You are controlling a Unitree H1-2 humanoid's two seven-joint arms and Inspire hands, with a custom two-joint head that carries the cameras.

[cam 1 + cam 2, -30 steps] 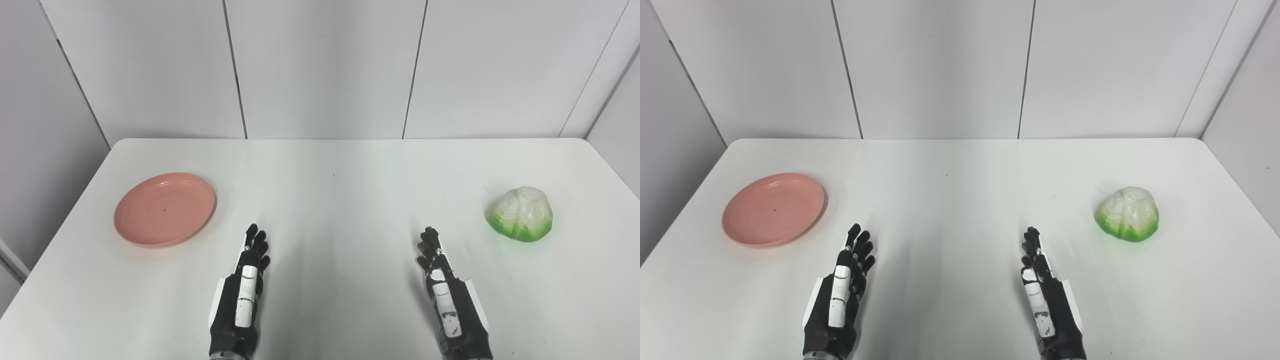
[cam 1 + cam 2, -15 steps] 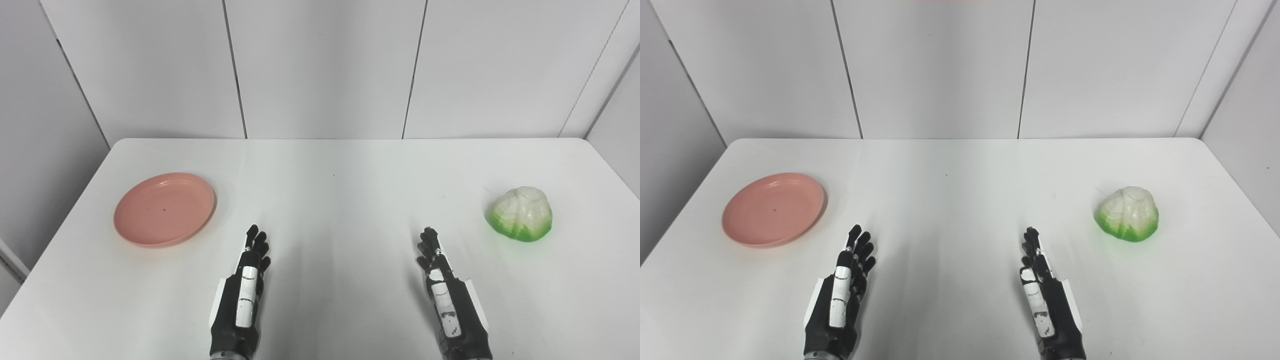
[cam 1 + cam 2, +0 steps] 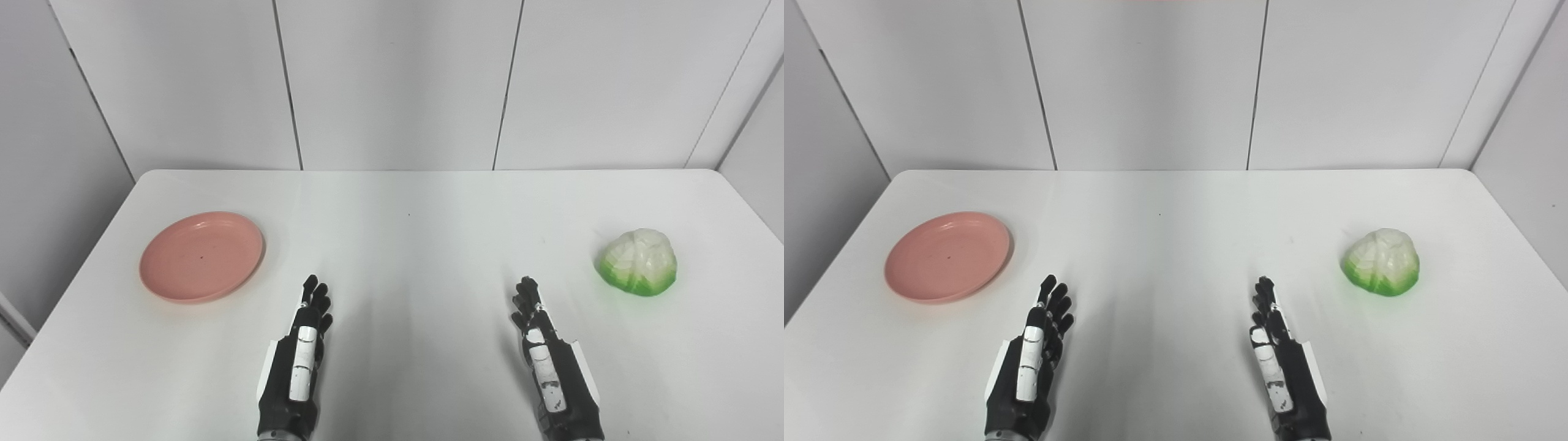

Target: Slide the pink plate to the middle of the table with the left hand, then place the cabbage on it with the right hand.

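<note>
Pink plate (image 3: 201,256) on white table (image 3: 404,245), left side, lying flat, nothing on it. Up and to the left of left hand (image 3: 297,361); clear strip of bare tabletop between plate rim and nearest fingertips (image 3: 310,283); no contact. Well off the table's middle.

Cabbage (image 3: 638,270) on table, right side, green at base, pale on top, dome up. Up and to the right of right hand (image 3: 551,367); gap of bare table between it and that hand's fingertips (image 3: 525,285); no contact. Far from plate, whole table width between.

Left hand: low near front edge, left of centre, fingers stretched forward toward far wall, a little spread, gripping nothing. Whether resting on the surface or just above it: cannot tell.

Right hand: low near front edge, right of centre, fingers stretched forward, close together but not curled, gripping nothing. Same doubt about touch with table.

Hands well apart, bare middle of table between them; plate outboard of left, cabbage outboard of right.

Count: one plate, one cabbage, two hands, one table. Grey panelled wall (image 3: 392,79) behind, vertical seams
</note>
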